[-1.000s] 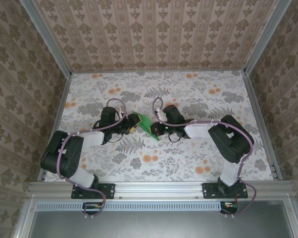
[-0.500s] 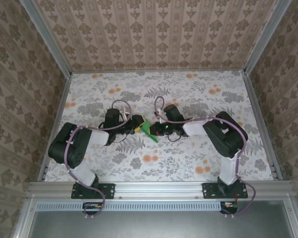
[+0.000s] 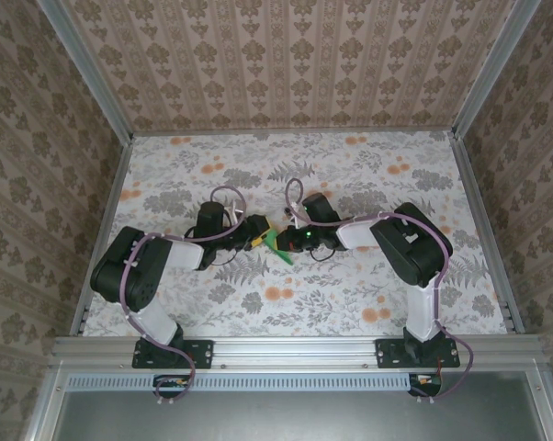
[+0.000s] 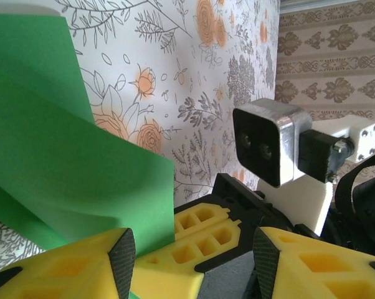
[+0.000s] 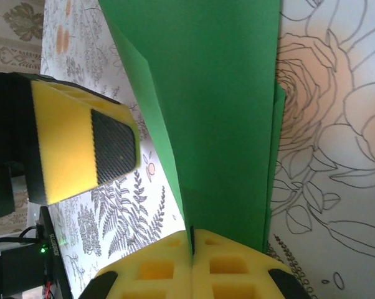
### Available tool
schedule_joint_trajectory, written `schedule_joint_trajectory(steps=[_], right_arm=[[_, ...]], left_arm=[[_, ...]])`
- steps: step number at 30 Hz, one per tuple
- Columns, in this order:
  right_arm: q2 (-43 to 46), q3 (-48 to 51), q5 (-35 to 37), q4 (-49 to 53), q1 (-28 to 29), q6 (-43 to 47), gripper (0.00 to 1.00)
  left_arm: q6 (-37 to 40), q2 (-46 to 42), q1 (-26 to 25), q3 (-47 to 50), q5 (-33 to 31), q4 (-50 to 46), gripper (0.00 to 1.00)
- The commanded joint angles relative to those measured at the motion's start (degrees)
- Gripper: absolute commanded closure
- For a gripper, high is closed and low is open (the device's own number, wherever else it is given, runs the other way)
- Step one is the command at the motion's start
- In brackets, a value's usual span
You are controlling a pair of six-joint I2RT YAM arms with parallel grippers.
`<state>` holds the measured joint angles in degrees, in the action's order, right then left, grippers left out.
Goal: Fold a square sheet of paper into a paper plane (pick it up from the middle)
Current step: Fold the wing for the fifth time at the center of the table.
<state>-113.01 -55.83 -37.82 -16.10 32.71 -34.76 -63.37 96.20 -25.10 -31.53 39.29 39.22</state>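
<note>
Two grippers meet at the middle of the table [image 3: 368, 175]. The right gripper [image 5: 192, 249] has its yellow fingers [image 5: 231, 268] pressed together on one edge of the green sheet of paper [image 5: 218, 93], which is bent in folds. The left gripper [image 4: 190, 249] is spread, one finger [image 4: 69, 261] touching the sheet. Open tabletop lies all round, the walls [image 3: 295, 64] well apart

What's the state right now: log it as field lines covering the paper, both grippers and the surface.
paper: green paper, bent and creased, layers overlapping, not yet a plane
right gripper: shut on the green paper's edge
left gripper: open, facing the right gripper, close against the paper
surface: floral-patterned table
</note>
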Motion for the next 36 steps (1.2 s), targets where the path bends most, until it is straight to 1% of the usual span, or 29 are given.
schedule_joint_trajectory(steps=[1, 7, 15, 22, 25, 31, 36], right_arm=[[-1.6, -1.7, -1.5, 2.7, -0.2, 1.1, 1.00], [-2.4, -2.5, -1.1, 5.3, -0.2, 2.2, 1.00], [-2.9, -3.1, -0.2, 8.1, -0.2, 3.5, 1.00], [-2.7, -3.8, -0.5, 9.7, -0.2, 3.9, 0.97], [-2.5, -4.1, -1.0, 10.0, -0.2, 3.8, 0.95], [-0.4, -4.1, -2.8, 11.2, -0.3, 3.6, 0.83], [1.2, -3.9, -2.5, 13.6, -0.4, 4.8, 0.79]], left_arm=[[1.3, 1.6, -0.4, -1.7, 1.9, 0.2, 0.44], [1.2, 2.9, -0.7, -2.1, 2.1, 0.5, 0.45], [1.1, 4.1, -0.7, -2.6, 1.5, -1.3, 0.47], [1.5, 5.2, -0.6, -3.2, 1.0, -3.7, 0.48], [1.7, 5.5, -0.7, -3.2, 0.9, -4.5, 0.48], [2.3, 6.2, -0.5, -3.6, 1.0, -6.1, 0.47], [2.6, 6.7, -0.3, -4.0, 1.1, -7.2, 0.47]])
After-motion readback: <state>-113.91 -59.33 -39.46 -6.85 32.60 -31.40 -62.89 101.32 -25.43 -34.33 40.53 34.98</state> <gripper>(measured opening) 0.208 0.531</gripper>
